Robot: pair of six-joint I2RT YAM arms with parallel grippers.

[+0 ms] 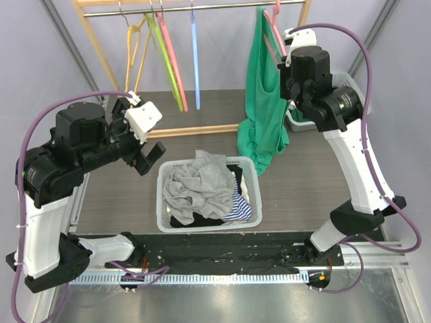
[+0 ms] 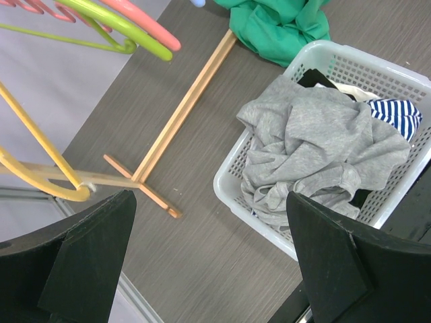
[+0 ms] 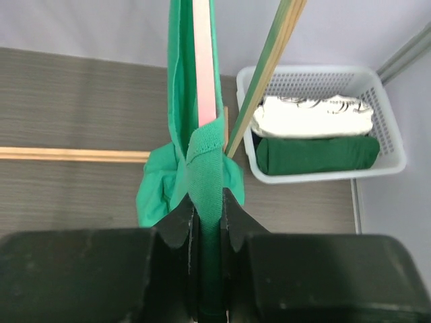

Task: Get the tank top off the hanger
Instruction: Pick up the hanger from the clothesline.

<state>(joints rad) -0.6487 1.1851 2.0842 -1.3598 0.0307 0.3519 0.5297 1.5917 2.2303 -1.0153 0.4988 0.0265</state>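
The green tank top hangs from a pink hanger at the right end of the rack's rail, its lower part bunched on the table. My right gripper is up beside the hanger's shoulder. In the right wrist view the right gripper is shut on a green strap of the tank top, just below the pink hanger. My left gripper hovers open left of the laundry basket, and in its own view the left gripper has only bare table between its fingers.
A white basket of grey, black and striped clothes sits in the middle. A smaller basket with folded clothes stands at the right behind the rack post. Empty yellow, green, pink and blue hangers hang on the rail. The wooden rack foot crosses the table.
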